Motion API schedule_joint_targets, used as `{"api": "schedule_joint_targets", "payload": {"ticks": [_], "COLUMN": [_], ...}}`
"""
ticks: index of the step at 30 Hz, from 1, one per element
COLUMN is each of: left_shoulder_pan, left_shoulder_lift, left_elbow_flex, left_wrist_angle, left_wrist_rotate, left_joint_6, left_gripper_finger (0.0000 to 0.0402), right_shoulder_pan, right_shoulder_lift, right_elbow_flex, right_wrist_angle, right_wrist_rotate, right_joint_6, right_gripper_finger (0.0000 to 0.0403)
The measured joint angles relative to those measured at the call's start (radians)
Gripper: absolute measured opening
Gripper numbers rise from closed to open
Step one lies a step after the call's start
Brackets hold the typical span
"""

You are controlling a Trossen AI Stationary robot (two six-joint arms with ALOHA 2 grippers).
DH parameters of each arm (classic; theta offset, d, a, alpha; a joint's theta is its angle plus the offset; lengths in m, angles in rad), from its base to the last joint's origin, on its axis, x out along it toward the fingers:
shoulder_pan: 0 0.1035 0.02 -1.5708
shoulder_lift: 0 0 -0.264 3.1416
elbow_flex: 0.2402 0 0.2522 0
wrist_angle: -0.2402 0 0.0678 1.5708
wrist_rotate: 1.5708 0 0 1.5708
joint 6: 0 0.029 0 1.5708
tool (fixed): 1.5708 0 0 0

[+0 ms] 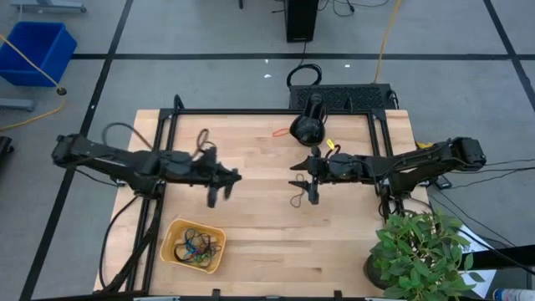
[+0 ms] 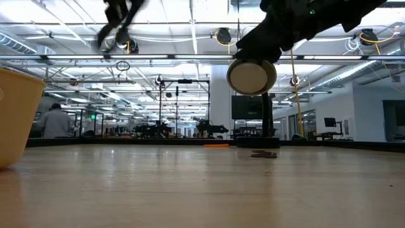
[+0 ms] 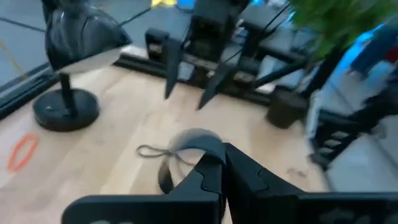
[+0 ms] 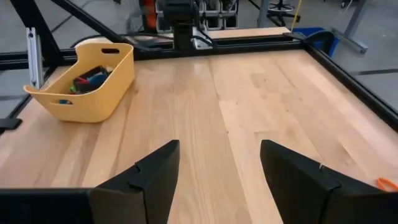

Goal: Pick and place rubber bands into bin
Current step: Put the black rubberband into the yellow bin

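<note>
Left end effector (image 1: 219, 186): hovered mid-surface, fingers apparently pressed together, though blurred.
Right end effector (image 4: 219, 180): jaws spread wide, holding nothing.
Bin (image 1: 194, 246): near front-left surface (image 1: 267, 226) corner, held several rubber bands (image 1: 194, 247).
Orange band (image 1: 280, 132): lay loose near the back edge.

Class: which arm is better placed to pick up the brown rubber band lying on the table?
Right. Its open gripper hangs almost directly over the brown rubber band, while the left gripper is farther away from it.
</note>
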Motion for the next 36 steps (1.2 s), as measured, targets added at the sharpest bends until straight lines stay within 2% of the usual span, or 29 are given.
{"api": "schedule_joint_targets", "payload": {"ticks": [5, 10, 14, 18, 24, 30, 36], "left_shoulder_pan": [-0.076, -0.169, -0.247, -0.317, -0.382, -0.417, -0.443], "left_shoulder_lift": [-0.097, -0.131, -0.112, -0.034, 0.129, 0.272, 0.388], "left_elbow_flex": [0.0, 0.0, 0.054, 0.163, 0.321, 0.354, 0.329], "left_wrist_angle": [-0.014, -0.023, -0.204, -0.5, -0.832, -0.983, -0.993], "left_wrist_rotate": [0.001, 0.001, -0.003, -0.001, 0.14, 0.282, 0.37], "left_joint_6": [-0.019, -0.035, -0.123, -0.277, -0.545, -0.69, -0.703], "left_gripper_finger": [0.0005, 0.0004, 0.0004, 0.0003, 0.0003, 0.0003, 0.0003], "right_shoulder_pan": [-0.002, -0.002, -0.003, -0.004, -0.004, -0.006, -0.023], "right_shoulder_lift": [0.003, 0.003, 0.003, 0.003, 0.003, 0.003, 0.003], "right_elbow_flex": [-0.002, -0.039, -0.099, -0.181, -0.282, -0.315, -0.315], "right_wrist_angle": [-0.009, -0.007, 0.036, 0.147, 0.355, 0.468, 0.467], "right_wrist_rotate": [0.002, 0.046, 0.121, 0.162, 0.163, 0.163, 0.163], "right_joint_6": [-0.011, -0.027, 0.015, 0.072, 0.111, 0.105, 0.105], "right_gripper_finger": [0.0218, 0.0215, 0.0219, 0.0219, 0.0215, 0.022, 0.0219]}}
